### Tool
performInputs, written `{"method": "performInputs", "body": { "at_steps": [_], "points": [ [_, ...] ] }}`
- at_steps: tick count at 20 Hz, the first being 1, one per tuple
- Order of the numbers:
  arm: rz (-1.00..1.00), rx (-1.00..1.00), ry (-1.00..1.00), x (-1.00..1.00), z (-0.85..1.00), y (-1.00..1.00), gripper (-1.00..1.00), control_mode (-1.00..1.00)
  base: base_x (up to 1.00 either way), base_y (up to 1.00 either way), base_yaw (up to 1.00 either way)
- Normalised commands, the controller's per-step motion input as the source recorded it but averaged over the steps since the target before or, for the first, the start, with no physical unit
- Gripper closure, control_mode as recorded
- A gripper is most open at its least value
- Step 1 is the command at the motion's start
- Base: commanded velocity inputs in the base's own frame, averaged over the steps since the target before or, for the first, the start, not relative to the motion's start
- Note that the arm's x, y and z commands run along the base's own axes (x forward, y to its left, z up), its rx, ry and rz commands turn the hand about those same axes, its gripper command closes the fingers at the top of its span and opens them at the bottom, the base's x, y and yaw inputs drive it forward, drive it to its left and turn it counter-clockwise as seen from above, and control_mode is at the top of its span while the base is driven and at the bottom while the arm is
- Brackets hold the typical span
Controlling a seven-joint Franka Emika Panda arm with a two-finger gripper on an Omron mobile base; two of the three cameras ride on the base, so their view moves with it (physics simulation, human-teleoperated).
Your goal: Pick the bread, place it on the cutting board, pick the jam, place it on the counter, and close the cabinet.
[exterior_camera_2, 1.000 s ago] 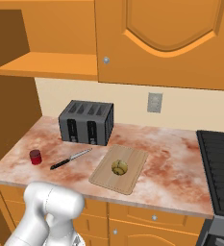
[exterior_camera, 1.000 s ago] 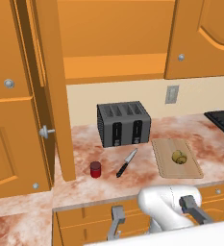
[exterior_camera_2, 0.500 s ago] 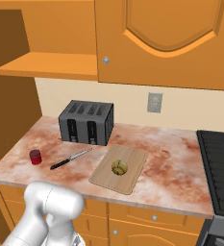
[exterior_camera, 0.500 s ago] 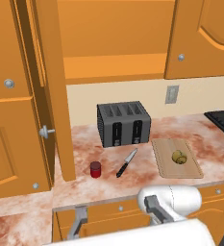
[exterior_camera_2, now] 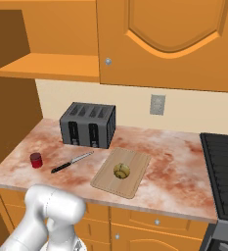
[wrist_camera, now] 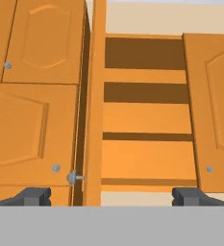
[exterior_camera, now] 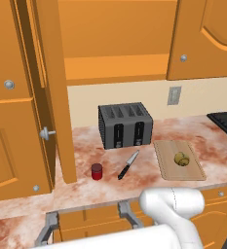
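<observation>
We can read no writing anywhere. We count one bread (exterior_camera_2: 121,170) on one cutting board (exterior_camera_2: 107,180), and one jam (exterior_camera: 97,171) on the counter (exterior_camera_2: 169,162) beside one knife (exterior_camera: 128,164) and one four-slot toaster (exterior_camera: 124,124). The cabinet (wrist_camera: 147,115) has one door swung out edge-on, its face hard to make out. The gripper (wrist_camera: 111,197) is spread wide, pinching nothing, tips inside the frame.

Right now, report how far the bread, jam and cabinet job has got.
Done: the bread lies on the cutting board, and the jam stands on the counter beside the knife. In hand: nothing; the gripper is open, facing the cabinet. Left: its left door stands open and needs shutting.
</observation>
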Motion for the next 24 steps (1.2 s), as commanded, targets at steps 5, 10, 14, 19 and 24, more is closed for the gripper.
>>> {"method": "performInputs", "body": {
  "at_steps": [5,10,14,19,24],
  "points": [
    [-0.06,0.00,0.00,0.00,-0.06,0.14,-1.00,-1.00,0.00,0.00,0.00],
    [-0.09,0.00,0.00,0.13,-0.05,0.16,-1.00,-1.00,0.00,0.00,0.00],
    [-0.08,0.00,0.00,0.19,-0.07,0.20,-1.00,-1.00,0.00,0.00,0.00],
    [-0.08,0.00,0.00,0.25,-0.08,0.21,-1.00,-1.00,0.00,0.00,0.00],
    [-0.07,0.00,0.00,0.26,-0.07,0.15,-1.00,-1.00,0.00,0.00,0.00]
  ]
}}
